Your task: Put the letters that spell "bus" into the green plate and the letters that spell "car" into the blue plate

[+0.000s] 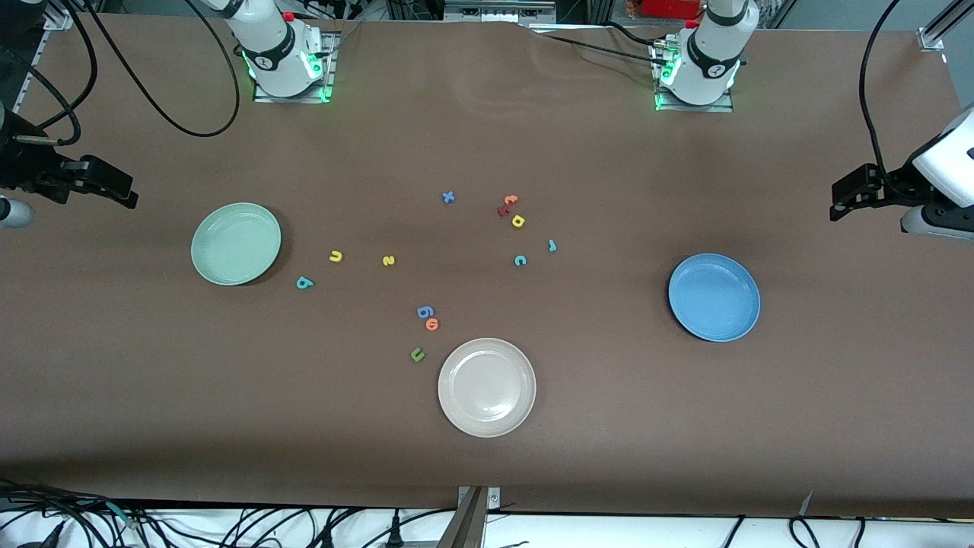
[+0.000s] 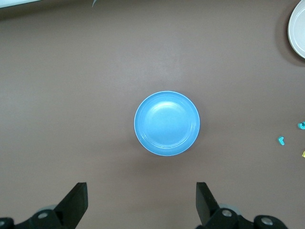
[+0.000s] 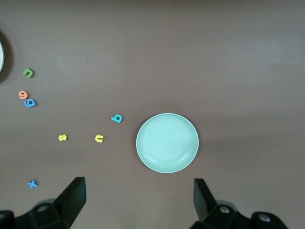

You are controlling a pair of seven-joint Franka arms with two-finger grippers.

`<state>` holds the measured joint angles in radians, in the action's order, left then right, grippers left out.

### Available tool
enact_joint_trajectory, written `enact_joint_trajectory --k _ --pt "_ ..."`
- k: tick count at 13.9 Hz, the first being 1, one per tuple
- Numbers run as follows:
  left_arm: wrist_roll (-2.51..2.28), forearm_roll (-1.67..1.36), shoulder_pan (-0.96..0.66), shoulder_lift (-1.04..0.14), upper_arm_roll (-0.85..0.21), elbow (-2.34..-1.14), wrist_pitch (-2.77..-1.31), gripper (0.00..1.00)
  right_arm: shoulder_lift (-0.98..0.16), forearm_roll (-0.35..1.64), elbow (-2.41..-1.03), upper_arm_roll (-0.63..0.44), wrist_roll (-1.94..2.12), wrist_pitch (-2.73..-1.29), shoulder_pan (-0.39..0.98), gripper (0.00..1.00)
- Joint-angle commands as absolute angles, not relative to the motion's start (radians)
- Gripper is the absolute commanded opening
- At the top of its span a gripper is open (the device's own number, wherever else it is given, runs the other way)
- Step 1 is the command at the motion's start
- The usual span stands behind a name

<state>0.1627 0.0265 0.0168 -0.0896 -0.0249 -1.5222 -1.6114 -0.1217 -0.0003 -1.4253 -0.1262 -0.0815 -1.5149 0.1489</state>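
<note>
Desk (image 1: 487,137) surface is brown and carries three plates and a scatter of small foam letters. The green plate (image 1: 236,243) lies toward the right arm's end, with nothing in it; the blue plate (image 1: 714,297) lies toward the left arm's end, likewise holding nothing. The cream-white plate (image 1: 487,387) sits between them, nearer the front camera. The teal "b" (image 1: 304,283) lies just beside the green plate, with the yellow "u" (image 1: 335,256) near it and the yellow "s" (image 1: 389,260) farther toward the desk's middle. The yellow "a" (image 1: 518,221) lies near the middle, close to the orange "t" (image 1: 510,200) and the dark red letter (image 1: 502,211), which touch or nearly touch. The teal "c" (image 1: 520,260) lies nearer the front camera than the "a", and the teal "r" (image 1: 552,245) lies beside it toward the blue plate. A blue "x" (image 1: 448,197) lies apart from these. A blue letter (image 1: 424,311), the orange "e" (image 1: 432,324) and the green "u" (image 1: 417,354) lie close to the cream-white plate. The left hand (image 2: 141,202) hangs high over the left arm's end of the desk, released, fingers spread, grasping nothing. The right hand (image 3: 139,200) hangs over the right arm's end, also released and empty.
</note>
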Motion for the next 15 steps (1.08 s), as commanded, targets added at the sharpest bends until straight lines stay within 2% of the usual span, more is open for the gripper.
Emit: enact_joint_trajectory --k 1,15 --pt "0.184 0.014 0.020 -0.077 -0.037 -1.548 -1.629 1.00 -0.112 -0.009 -1.433 -0.124 -0.095 -1.522 0.149 1.00" --pt "0.183 0.012 0.021 -0.095 -0.037 -1.539 -1.617 1.00 -0.112 -0.008 -1.433 -0.124 -0.089 -1.526 0.149 1.00"
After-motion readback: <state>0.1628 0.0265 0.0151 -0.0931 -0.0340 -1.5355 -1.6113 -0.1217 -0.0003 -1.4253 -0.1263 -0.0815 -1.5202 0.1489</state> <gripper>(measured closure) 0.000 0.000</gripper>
